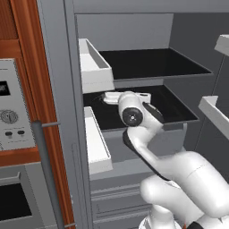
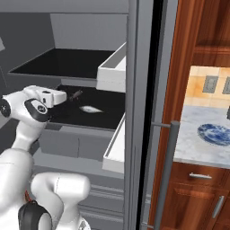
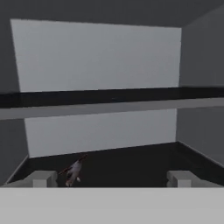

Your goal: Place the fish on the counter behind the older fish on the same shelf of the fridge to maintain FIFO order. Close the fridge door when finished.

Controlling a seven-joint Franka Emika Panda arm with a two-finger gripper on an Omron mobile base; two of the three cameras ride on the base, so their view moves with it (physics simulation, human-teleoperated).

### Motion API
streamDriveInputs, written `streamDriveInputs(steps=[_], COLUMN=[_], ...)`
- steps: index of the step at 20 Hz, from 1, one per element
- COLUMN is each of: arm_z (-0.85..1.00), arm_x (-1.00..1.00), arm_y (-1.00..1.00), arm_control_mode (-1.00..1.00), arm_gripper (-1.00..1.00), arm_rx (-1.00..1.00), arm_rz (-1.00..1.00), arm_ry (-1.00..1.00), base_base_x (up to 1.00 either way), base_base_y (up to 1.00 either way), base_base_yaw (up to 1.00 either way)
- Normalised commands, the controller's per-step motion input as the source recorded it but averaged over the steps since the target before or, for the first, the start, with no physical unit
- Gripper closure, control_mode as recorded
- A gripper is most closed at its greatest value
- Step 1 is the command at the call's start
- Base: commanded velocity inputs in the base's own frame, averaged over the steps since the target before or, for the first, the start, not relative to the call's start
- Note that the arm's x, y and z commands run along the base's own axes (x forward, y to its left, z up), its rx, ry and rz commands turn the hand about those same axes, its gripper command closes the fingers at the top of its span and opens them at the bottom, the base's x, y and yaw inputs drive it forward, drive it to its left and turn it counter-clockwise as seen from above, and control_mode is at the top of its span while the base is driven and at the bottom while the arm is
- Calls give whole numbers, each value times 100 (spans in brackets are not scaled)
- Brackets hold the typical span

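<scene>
Inside the tall matte grey fridge [image 2: 134, 90], two fish lie apart on the wide black middle shelf [image 2: 108, 108]: one small dark grey-brown fish [image 2: 75, 94] toward the back and one pale silvery-white fish [image 2: 90, 108] nearer the front. Reaching level over that shelf, the white arm's end effector [image 3: 111, 178] stands wide and empty, with the dark fish just beside its finger [image 3: 41, 178].

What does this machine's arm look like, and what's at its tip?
The arm is a chain of glossy white rounded segments with dark bands at the joints and a round dark cap on one joint. Its gripper ends in two small blocky grey fingers.
</scene>
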Motion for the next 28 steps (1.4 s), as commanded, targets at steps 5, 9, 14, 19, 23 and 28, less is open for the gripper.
streamDriveInputs(steps=[5,9,14,19,23,28], arm_z=[15,14,0,-6,-37,-15], arm_x=[-99,-79,-56,-21,0,0], arm_y=[-14,-50,-76,-73,-29,4], arm_control_mode=[-100,-100,-100,-100,-100,-100], arm_gripper=[-100,-100,-100,-100,-100,-100], arm_rx=[-4,-1,0,0,0,-2], arm_rz=[-6,0,1,11,20,5], arm_ry=[0,5,9,11,12,5], base_base_x=[0,0,0,0,0,0], base_base_y=[0,0,0,0,0,0], base_base_yaw=[0,0,0,0,0,0])
